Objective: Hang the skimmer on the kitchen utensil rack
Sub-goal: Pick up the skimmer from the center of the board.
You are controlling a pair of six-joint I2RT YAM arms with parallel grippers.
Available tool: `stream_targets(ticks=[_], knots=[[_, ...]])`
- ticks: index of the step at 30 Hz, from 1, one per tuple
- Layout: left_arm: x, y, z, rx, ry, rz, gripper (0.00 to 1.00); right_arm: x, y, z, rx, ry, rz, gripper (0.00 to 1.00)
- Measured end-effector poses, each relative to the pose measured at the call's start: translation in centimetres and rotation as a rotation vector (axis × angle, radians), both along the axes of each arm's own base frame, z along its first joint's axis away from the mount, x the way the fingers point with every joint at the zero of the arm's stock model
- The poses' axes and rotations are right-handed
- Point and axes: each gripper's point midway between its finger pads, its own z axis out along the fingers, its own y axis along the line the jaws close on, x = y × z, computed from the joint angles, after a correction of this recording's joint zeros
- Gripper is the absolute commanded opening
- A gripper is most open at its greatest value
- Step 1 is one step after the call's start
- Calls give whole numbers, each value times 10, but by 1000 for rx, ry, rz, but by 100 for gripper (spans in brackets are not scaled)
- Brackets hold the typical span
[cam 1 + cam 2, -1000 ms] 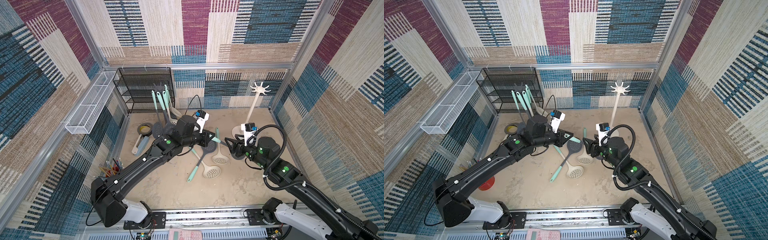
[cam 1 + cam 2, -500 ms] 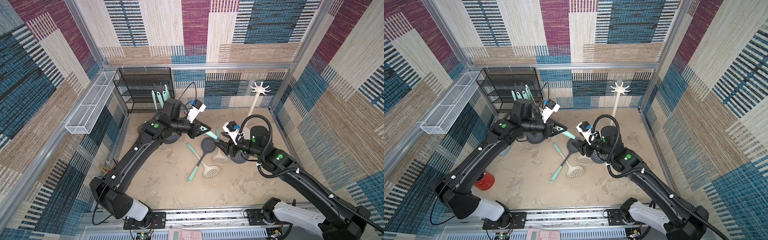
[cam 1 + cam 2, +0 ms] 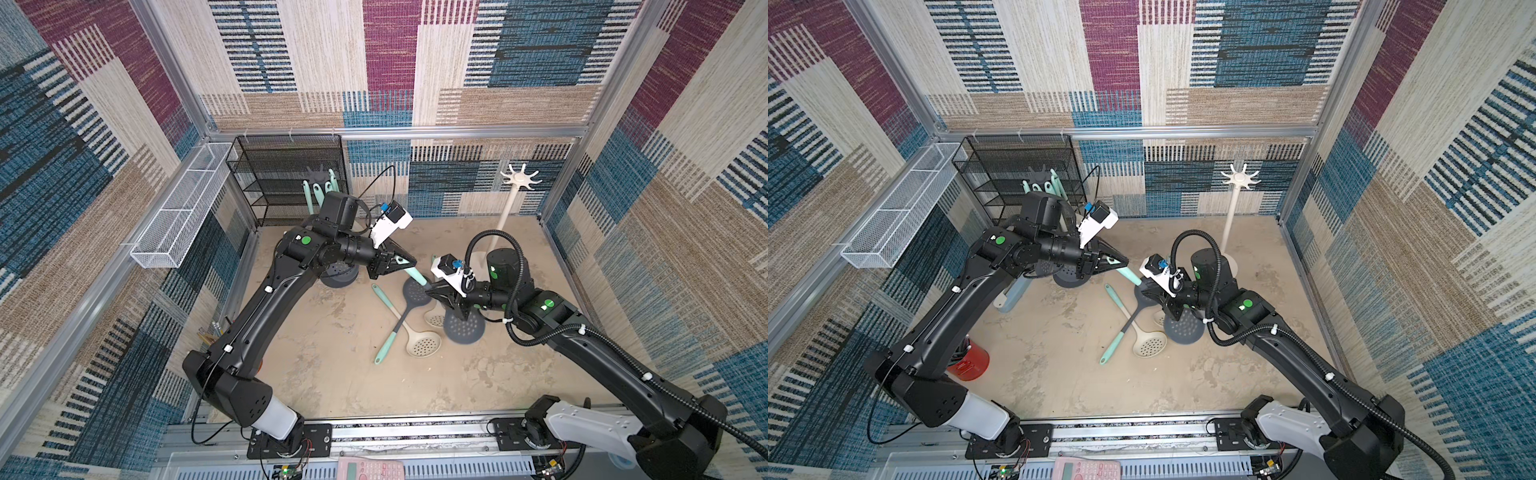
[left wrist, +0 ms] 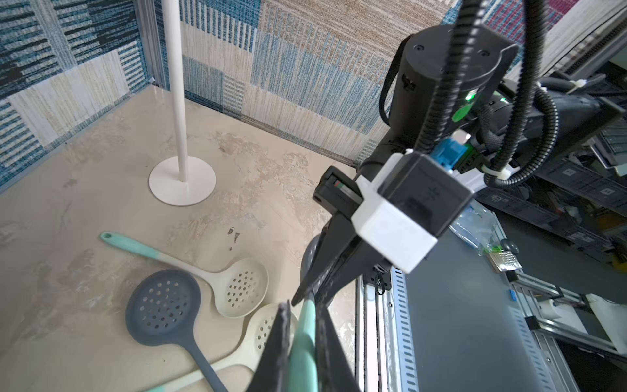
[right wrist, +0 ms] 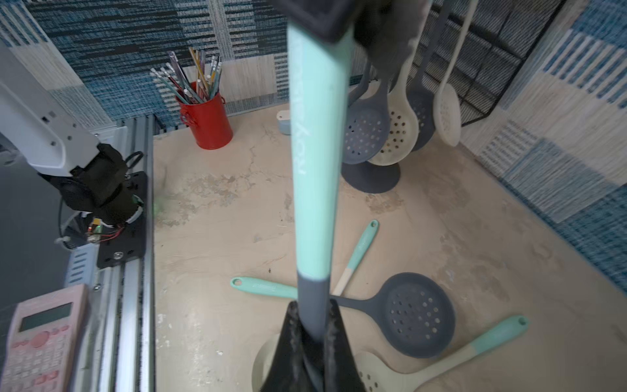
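Right hand (image 5: pixel 314 307) has just snapped closed on the grey neck of the skimmer (image 5: pixel 315 169). Its mint handle end is also pinched in the left hand (image 3: pixel 401 262), so it hangs above the worktop (image 3: pixel 332 374). A handover toward the bare white utensil rack (image 3: pixel 520 179) looks ready.

The right gripper (image 5: pixel 314 327) pinches the grey neck of the skimmer (image 5: pixel 317 152), whose mint handle runs up to the left gripper (image 5: pixel 322 20) (also clamped on it), over a table (image 5: pixel 220 237) bearing loose skimmers (image 5: pixel 419 314) and a red pencil pot (image 5: pixel 207 118).
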Motion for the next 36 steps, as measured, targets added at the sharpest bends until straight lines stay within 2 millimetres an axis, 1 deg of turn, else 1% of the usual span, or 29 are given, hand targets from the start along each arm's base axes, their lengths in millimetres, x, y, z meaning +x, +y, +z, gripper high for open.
stream_targets(ticks=[5, 8, 9, 10, 13, 16, 18, 23, 25, 28, 32, 36], knots=[[2, 0, -1, 3, 4, 3, 0, 5, 4, -5, 9, -3, 7, 0], [0, 2, 2, 0, -3, 7, 1, 6, 7, -3, 27, -16, 17, 0], [0, 3, 2, 2, -7, 15, 17, 6, 8, -3, 31, -22, 18, 0], [2, 3, 3, 5, -14, 24, 31, 7, 8, -2, 37, -27, 17, 0], [9, 7, 5, 14, -18, 78, 49, 15, 4, -6, 30, -29, -35, 0], [17, 15, 6, 24, -10, 171, 64, 29, -8, -14, 18, -24, -122, 0], [19, 22, 4, 28, -10, 236, 72, 40, -18, -15, 28, -29, -185, 0], [14, 39, 2, 2, -17, 352, 77, 74, -47, -15, 62, -46, -381, 0], [13, 43, 0, -9, -14, 386, 82, 83, -52, -8, 89, -62, -432, 0], [10, 49, -6, -17, -13, 420, 82, 100, -58, 4, 136, -92, -516, 0], [2, 57, -24, -19, -4, 449, 83, 131, -73, 19, 200, -111, -675, 0], [2, 60, -46, -5, 2, 470, 83, 159, -86, 32, 285, -121, -826, 0]])
